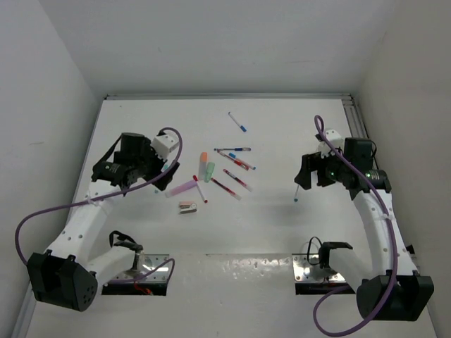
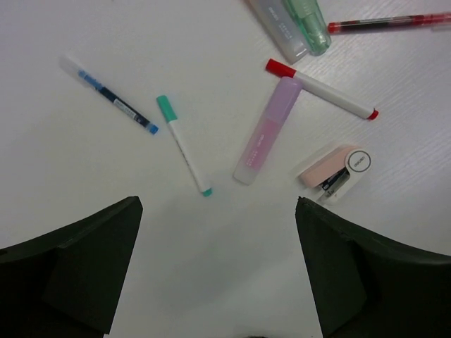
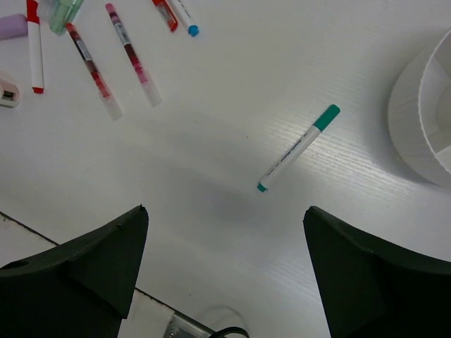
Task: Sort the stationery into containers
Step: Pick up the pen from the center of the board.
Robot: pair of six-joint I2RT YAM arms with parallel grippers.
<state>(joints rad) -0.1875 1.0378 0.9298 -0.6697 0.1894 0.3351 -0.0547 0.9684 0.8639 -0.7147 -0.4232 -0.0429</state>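
Both grippers are open and empty above the table. My left gripper (image 1: 134, 172) (image 2: 218, 204) hovers near a teal-capped pen (image 2: 183, 144), a blue pen (image 2: 109, 102), a pink highlighter (image 2: 268, 130) (image 1: 182, 187), a red-capped white pen (image 2: 320, 88) (image 1: 201, 189) and a pink and white stapler. My right gripper (image 1: 316, 174) (image 3: 225, 209) hovers near a second teal-capped pen (image 3: 297, 148) (image 1: 297, 193). The round white tub (image 3: 423, 105) shows only at the right edge of the right wrist view.
Orange (image 1: 203, 163) and green (image 1: 209, 171) highlighters lie mid-table beside several red and blue pens (image 1: 237, 179). One blue-tipped pen (image 1: 237, 122) lies farther back. A metal rail (image 1: 352, 116) runs along the table's right edge. White walls enclose the table.
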